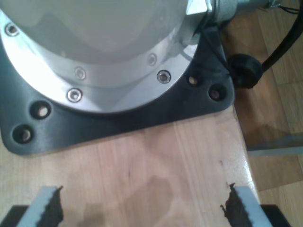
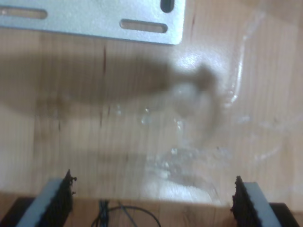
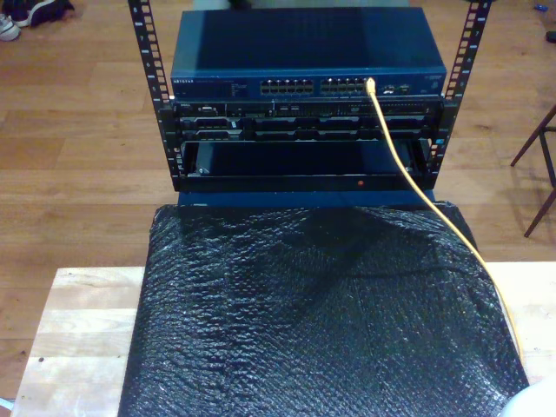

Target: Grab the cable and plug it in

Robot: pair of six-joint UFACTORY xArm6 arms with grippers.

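Observation:
The yellow-orange cable (image 3: 434, 204) runs from the exterior view's lower right, across the black sheet, up to the blue switch (image 3: 304, 52). Its tip (image 3: 370, 85) sits in a port on the switch's front row. My first gripper (image 1: 142, 208) is open over bare wood, with nothing between its toothed fingers (image 1: 47, 205). It faces a round silver arm base (image 1: 94, 52) bolted on a black plate (image 1: 118, 123). My second gripper (image 2: 151, 201) is also open and empty, above a wooden tabletop.
The switch sits in a black rack (image 3: 156, 104) on a wood floor. Black bubble wrap (image 3: 313, 321) covers the table (image 3: 78, 313). A slotted metal plate (image 2: 94, 21) and clear film (image 2: 189, 161) lie ahead of my second gripper. The table edge (image 1: 244, 142) and a black hose (image 1: 279, 42) are beside the arm base.

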